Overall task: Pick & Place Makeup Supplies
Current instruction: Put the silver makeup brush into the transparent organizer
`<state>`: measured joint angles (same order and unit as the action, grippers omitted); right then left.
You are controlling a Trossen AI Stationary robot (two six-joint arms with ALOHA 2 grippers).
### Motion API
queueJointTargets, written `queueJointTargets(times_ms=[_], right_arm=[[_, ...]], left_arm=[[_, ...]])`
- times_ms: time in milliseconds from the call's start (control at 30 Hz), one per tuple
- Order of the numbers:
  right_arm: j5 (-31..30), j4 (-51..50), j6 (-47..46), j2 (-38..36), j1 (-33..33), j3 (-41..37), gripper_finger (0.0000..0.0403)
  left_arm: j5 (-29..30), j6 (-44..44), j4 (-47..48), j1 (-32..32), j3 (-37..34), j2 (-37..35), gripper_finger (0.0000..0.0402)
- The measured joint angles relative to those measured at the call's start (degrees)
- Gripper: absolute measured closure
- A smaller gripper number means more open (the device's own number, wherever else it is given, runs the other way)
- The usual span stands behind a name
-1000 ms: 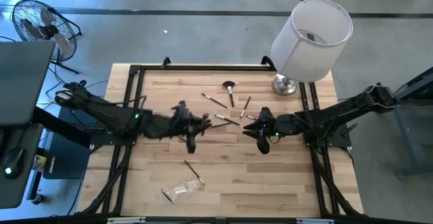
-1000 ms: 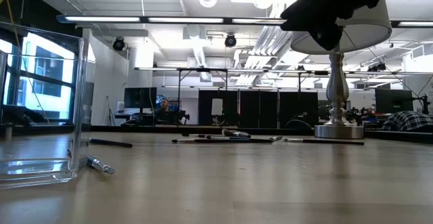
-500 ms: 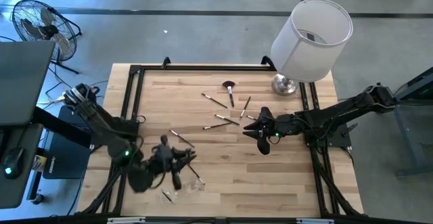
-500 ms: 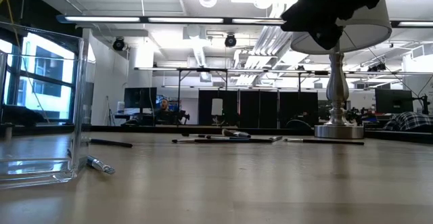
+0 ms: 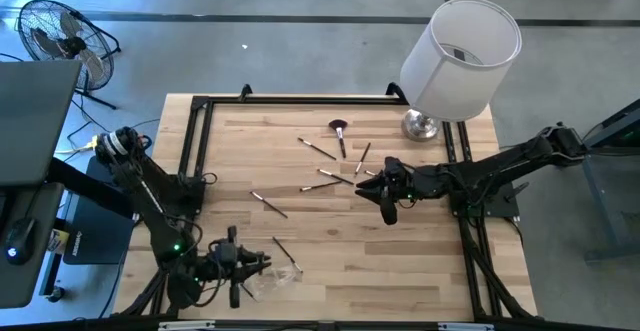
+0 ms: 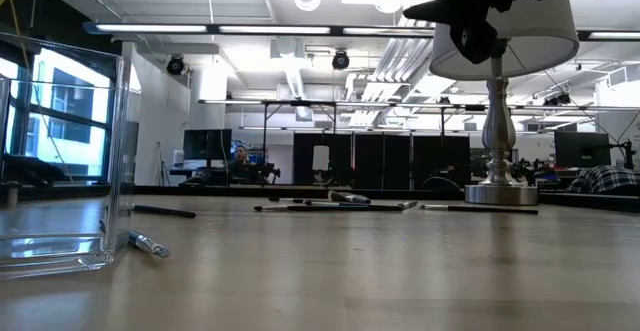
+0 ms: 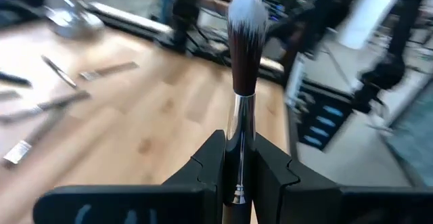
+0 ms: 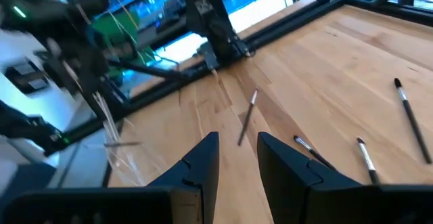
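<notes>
The left gripper [image 5: 232, 269] is well up over the near edge of the table, at about 7 o'clock from the table's middle. Its fingers [image 7: 211, 158] are squeezed tight on a brush [image 7: 241, 68]. The brush stands upright across the fingers, with its fluffy white-tipped head far from the claw.

Just to the claw's 3 o'clock side sits the clear box [image 5: 268, 283]. It is very close. So the brush only has a short way to go. I think the next job is to get the long brush lined up over the box's open top, then let it drop in.

The other brushes [image 5: 338, 169] lie flat in a loose bunch near the table's middle, up at about 1 o'clock from the left claw and well apart from it. One thin brush [image 5: 268, 203] lies alone between them.

The right gripper [image 5: 386, 193] hangs just beside that bunch, on its 3 o'clock side. Its fingers stand a little apart and hold nothing. It is the nearer arm for those brushes.
</notes>
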<state>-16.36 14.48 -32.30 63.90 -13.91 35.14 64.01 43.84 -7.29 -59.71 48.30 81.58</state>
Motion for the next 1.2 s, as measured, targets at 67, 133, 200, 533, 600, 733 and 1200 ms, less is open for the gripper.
queueJointTargets(times_ms=[67, 133, 200, 533, 600, 733, 1200], right_arm=[[-0.2, 0.6, -1.1, 0.0, 0.0, 0.0, 0.0307], [-1.4, 0.5, -2.8, 0.0, 0.0, 0.0, 0.0307], [-2.2, 0.5, -4.4, 0.0, 0.0, 0.0, 0.0307], [-4.9, 0.5, -10.2, 0.0, 0.0, 0.0, 0.0307], [-5.2, 0.5, -11.3, 0.0, 0.0, 0.0, 0.0307], [-5.9, 0.5, -12.8, 0.0, 0.0, 0.0, 0.0307], [-5.9, 1.4, -15.4, 0.0, 0.0, 0.0, 0.0307]], left_arm=[[-2.6, -0.8, -5.0, -0.5, -2.9, 0.0, 0.0363], [-5.4, -3.4, -12.0, -0.4, -6.0, 0.0, 0.0363], [-7.9, -8.0, -19.1, -0.3, -9.0, 0.0, 0.0363], [-17.5, -20.5, -44.0, -0.3, -22.3, 0.0, 0.0363], [-19.2, -23.3, -45.5, -0.3, -23.5, 0.0, 0.0363], [-23.6, -25.5, -45.6, 1.5, -24.9, 0.0, 0.0363], [-42.5, -25.4, -45.3, 10.4, -25.1, 0.0, 0.035]])
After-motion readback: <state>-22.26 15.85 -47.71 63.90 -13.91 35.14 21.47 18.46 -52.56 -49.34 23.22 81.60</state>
